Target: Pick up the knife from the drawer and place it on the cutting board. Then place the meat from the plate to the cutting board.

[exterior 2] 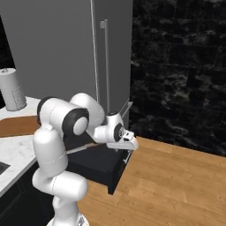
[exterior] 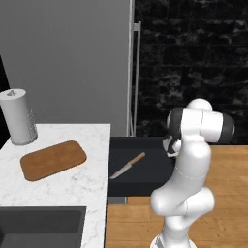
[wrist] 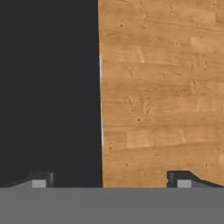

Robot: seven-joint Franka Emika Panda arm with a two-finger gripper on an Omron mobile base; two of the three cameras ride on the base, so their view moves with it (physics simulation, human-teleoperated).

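Gripper (wrist: 108, 179) fingers are spread wide and empty over the drawer's (exterior: 145, 170) outer edge. Inside, the knife (exterior: 127, 165) is seen lying diagonally; its wooden handle should be straddled squarely. Beyond, the cutting board (exterior: 53, 159) waits.

Black brick wall (exterior: 193, 63), wooden floor (exterior 2: 176, 185), grey refrigerator (exterior: 68, 58).

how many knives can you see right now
1. The knife lies in the open drawer, blade pointing toward the counter side. The arm covers part of the drawer, so another could be hidden.
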